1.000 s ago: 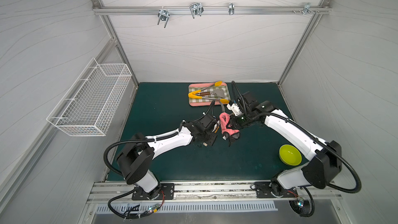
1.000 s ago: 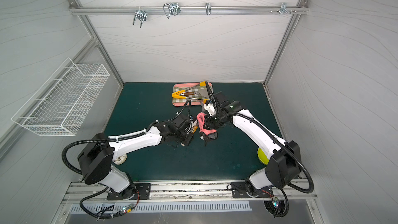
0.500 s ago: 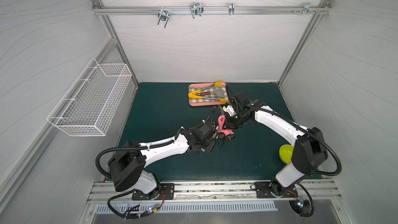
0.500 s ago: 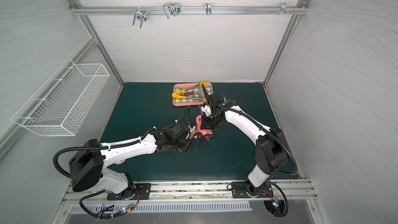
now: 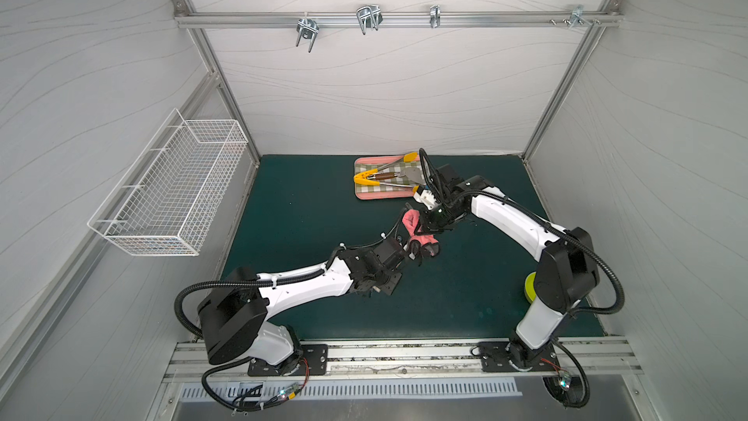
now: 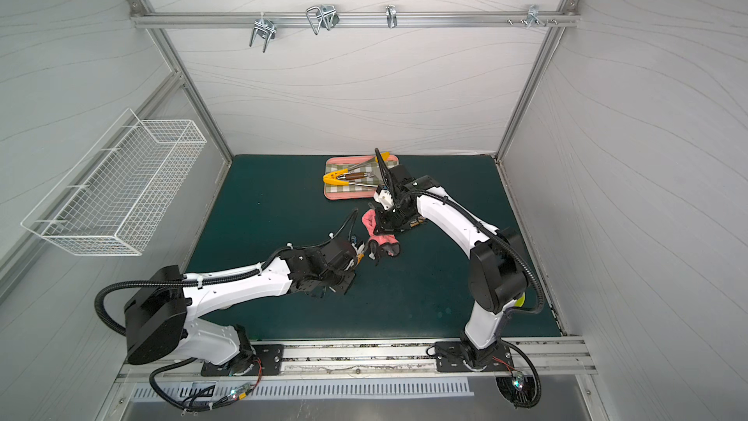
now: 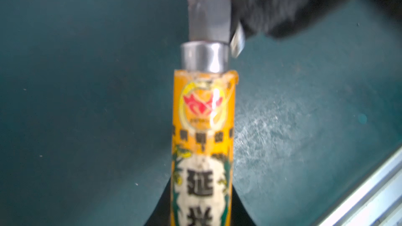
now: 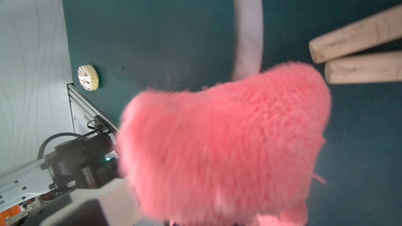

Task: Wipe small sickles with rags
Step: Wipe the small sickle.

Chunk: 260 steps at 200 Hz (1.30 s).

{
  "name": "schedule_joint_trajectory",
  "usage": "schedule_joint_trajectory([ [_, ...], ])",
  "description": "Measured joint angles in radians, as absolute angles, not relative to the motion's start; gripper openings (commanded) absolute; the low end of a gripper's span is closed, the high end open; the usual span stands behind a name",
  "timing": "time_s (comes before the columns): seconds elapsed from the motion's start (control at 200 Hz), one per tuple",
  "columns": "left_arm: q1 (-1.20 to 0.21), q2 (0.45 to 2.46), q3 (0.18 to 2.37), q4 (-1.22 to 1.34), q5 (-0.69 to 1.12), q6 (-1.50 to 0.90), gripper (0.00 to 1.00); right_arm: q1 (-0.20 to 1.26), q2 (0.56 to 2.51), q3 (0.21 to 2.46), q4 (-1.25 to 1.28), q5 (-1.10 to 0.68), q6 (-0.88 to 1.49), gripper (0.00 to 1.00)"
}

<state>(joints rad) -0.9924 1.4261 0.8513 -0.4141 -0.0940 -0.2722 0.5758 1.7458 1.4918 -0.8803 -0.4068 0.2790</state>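
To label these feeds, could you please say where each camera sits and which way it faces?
Top views: high behind the robot, facing down at the mat; left arm, right arm show.
Left wrist: looks along the sickle toward its blade; left claw shows.
Right wrist: looks past the rag at the mat; left arm shows.
Wrist views share blade and rag.

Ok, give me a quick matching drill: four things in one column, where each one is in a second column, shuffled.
Things:
1. rag
2. tongs
3. basket
4. sickle

Places:
A. on the tray
B. mounted on the wall
C. gripped in the left hand
D. gripped in the right hand

Pairs: 1-D, 2-A, 3-B, 4-C.
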Motion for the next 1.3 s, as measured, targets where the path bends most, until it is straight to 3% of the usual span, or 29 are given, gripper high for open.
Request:
schedule_joint_trajectory([
  [0.51,-1.044,1.314,0.800,-0.427,-0.047,-0.234,0.00,0.533,1.909,1.713,-0.826,-0.474,0.211,0.00],
  [0.9,-1.066,1.313,0.780,-0.392,-0.022,-0.205,0.00,0.361,1.970,1.947,-0.744,-0.513,0.245,0.00],
  [1.301,-1.066,1.330,0.771,-0.366,-0.035,-0.218,0.00,0.340,1.732,1.740,-0.766,-0.509,0.198,0.00],
])
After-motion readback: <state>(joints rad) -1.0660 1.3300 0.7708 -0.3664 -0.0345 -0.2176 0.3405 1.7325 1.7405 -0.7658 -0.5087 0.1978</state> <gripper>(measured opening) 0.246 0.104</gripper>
